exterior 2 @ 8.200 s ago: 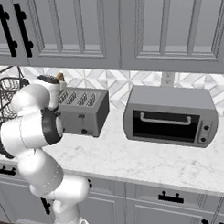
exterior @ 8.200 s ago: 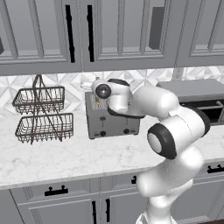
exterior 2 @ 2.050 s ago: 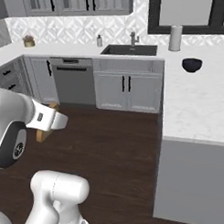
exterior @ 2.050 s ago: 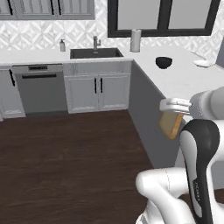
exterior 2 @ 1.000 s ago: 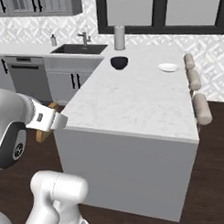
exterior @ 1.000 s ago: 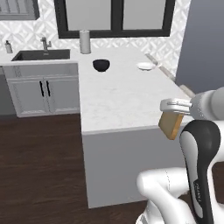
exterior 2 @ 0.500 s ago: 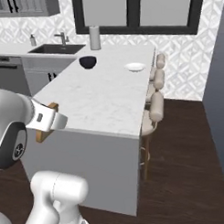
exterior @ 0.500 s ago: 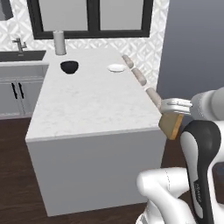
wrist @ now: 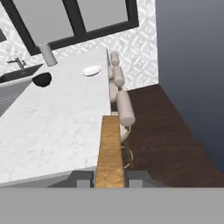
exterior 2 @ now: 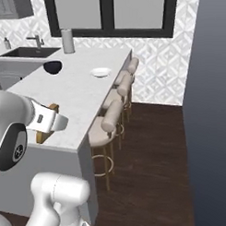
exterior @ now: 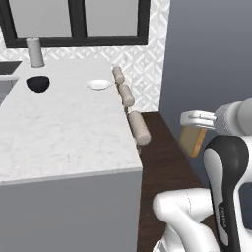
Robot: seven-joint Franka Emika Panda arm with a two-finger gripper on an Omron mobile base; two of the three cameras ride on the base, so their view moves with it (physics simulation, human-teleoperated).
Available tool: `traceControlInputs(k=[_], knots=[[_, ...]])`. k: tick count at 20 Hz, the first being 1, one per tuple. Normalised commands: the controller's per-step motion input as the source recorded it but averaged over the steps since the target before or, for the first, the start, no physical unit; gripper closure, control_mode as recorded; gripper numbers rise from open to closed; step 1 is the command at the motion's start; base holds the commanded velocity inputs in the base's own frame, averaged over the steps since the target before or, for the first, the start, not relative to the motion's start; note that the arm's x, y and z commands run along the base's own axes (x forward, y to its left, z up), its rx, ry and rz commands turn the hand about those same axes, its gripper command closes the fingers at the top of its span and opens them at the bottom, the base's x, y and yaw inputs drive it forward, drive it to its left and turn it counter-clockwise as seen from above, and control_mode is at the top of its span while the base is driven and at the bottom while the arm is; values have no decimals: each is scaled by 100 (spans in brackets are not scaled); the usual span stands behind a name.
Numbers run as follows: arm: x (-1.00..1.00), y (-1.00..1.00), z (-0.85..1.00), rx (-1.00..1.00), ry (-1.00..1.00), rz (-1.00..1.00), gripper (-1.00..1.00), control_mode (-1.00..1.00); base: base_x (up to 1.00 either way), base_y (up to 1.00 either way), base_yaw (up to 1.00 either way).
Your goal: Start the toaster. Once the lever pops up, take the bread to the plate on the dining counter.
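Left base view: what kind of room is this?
A rendered home kitchen, probably its dining side: a long marble-look dining counter with beige stools tucked under its edge, a white plate on it, and a sink with a tap beyond.

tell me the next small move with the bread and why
Probably keep the bread clamped and carry it around the dining counter's near corner, along the stool side, toward the plate. The tool is shut on the slice, which hangs off the counter's near corner, while the plate sits at the far end by the dark bowl, beside the stools.
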Motion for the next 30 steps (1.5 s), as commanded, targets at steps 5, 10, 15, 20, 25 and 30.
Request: traceControlInputs(k=[5,10,15,20,25,30], knots=[[0,0,0,0,0,0,100,100,57,-100,2],[0,0,0,0,0,0,100,100,83,-100,5],[0,0,0,0,0,0,100,100,100,-100,17],[0,0,0,0,0,0,100,100,100,-93,26],[0,0,0,0,0,0,100,100,100,-56,42],[0,0,0,0,0,0,100,100,100,-27,55]])
